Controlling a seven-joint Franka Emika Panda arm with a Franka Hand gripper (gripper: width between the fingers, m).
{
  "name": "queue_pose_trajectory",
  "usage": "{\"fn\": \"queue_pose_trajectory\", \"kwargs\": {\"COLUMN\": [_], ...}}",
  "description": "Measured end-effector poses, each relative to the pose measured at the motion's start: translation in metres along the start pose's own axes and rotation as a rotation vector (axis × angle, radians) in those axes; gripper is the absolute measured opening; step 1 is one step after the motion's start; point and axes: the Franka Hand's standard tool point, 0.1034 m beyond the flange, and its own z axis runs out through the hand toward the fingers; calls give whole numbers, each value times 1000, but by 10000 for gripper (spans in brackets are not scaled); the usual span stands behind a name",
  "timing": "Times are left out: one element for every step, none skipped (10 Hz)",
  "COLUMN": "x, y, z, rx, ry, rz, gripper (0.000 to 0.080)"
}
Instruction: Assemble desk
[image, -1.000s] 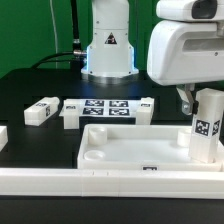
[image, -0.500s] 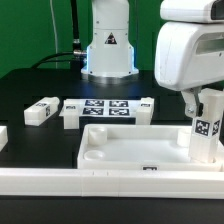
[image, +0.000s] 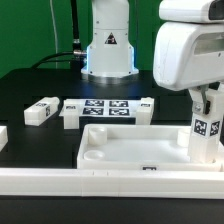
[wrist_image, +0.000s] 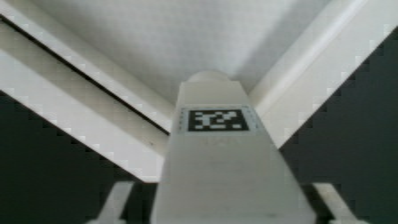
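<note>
The white desk top (image: 135, 132), a rimmed tray, lies at the front of the black table. One square leg (image: 207, 140) with a tag stands upright in its corner on the exterior view's right. My gripper (image: 205, 104) is right over this leg and straddles its upper part. In the wrist view the leg (wrist_image: 217, 150) fills the middle and the gripper (wrist_image: 222, 205) has a finger on each side of it. The jaws are closed on the leg. The tray's rim (wrist_image: 71, 90) shows beyond the leg.
Another leg (image: 40, 110) lies loose on the exterior view's left. The marker board (image: 108, 108) lies behind the tray with white blocks (image: 70, 117) at its ends. A long white rail (image: 100, 181) runs along the front. The arm's base (image: 108, 50) stands behind.
My gripper has closed on the upright leg. The leg has turned a little in its corner and the tray has stayed about where it was.
</note>
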Motion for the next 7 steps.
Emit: {"fn": "queue_pose_trajectory", "kwargs": {"x": [0,-2,-2,-2,-2,-2,-2], "y": [0,1,3,3,3,3,3], "z": [0,0,1,1,1,1,1], "rx": [3,26,43,46,47,47,48], "ry": [1,6,11,10,8,7,5], "rz": [14,152,277,373,470,554,627], "gripper": [288,288,288,288,288,288,289]}}
